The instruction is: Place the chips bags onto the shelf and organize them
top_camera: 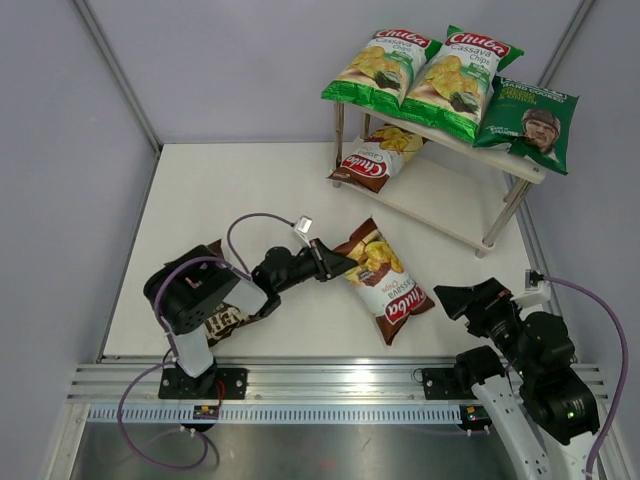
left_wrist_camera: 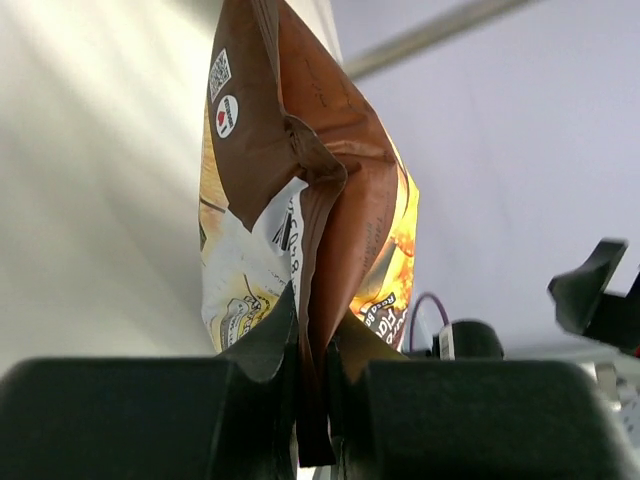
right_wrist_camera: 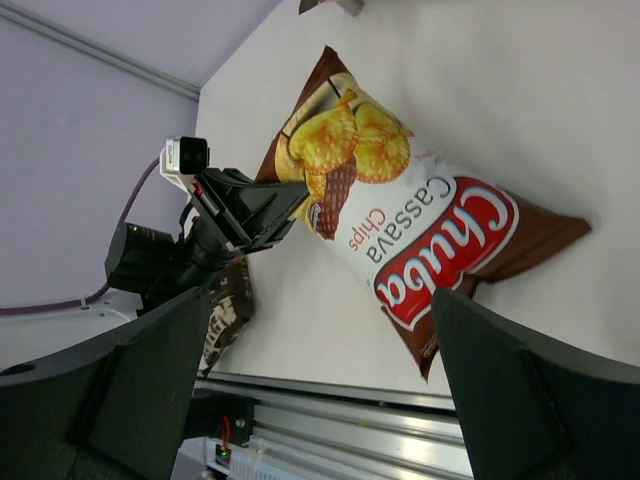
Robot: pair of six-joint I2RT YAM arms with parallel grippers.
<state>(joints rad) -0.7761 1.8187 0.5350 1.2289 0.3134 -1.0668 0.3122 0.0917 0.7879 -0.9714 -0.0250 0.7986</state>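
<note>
Tightly on chips bag [top_camera: 390,285], left gripper [top_camera: 345,262]

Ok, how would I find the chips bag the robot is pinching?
Look at the white table in front of the shelf. One brown-red Chuba bag is held above it, the left end effector shut on its edge. Its twin sits on the shelf's lower board, and the dark brown bag lies under the left arm.

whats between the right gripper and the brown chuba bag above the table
Only bare table, seen in the top view, between the open right gripper and brown Chuba bag.
</note>
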